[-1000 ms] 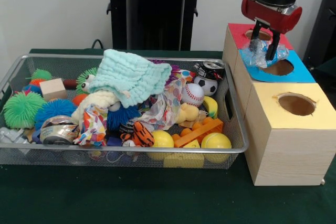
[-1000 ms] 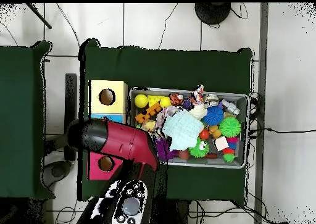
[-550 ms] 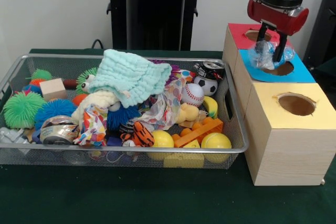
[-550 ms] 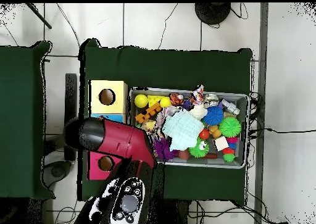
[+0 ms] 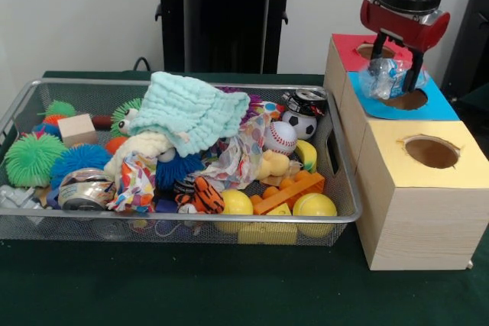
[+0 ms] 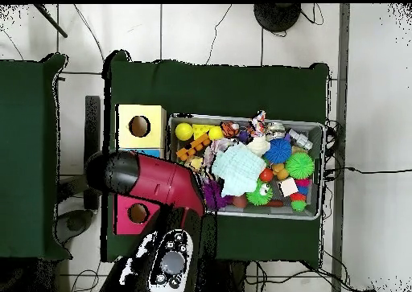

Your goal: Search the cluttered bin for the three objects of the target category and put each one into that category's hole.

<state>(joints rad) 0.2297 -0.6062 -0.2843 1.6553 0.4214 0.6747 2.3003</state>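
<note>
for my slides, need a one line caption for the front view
Gripper holds a crumpled clear plastic piece over the blue box's hole, beside the cluttered bin.

The red arm [image 6: 157,188] lies across the box row, covering the middle box between the yellow box [image 6: 141,126] at twelve o'clock and red box [image 6: 133,215] at six. The cluttered bin [image 6: 316,128] sits at three o'clock, with a pale blue cloth [image 6: 238,168] on top.

You get even, soft indoor light; no hard shadows around the wire bin [image 5: 23,112], only a faint dark band on the cloth under its near rim. Small glare on the crumpled clear plastic [image 5: 386,78] right of the bin. Toys inside the bin read slightly soft. Overhead, floor beside the bin [image 6: 322,172] is washed pale
</note>
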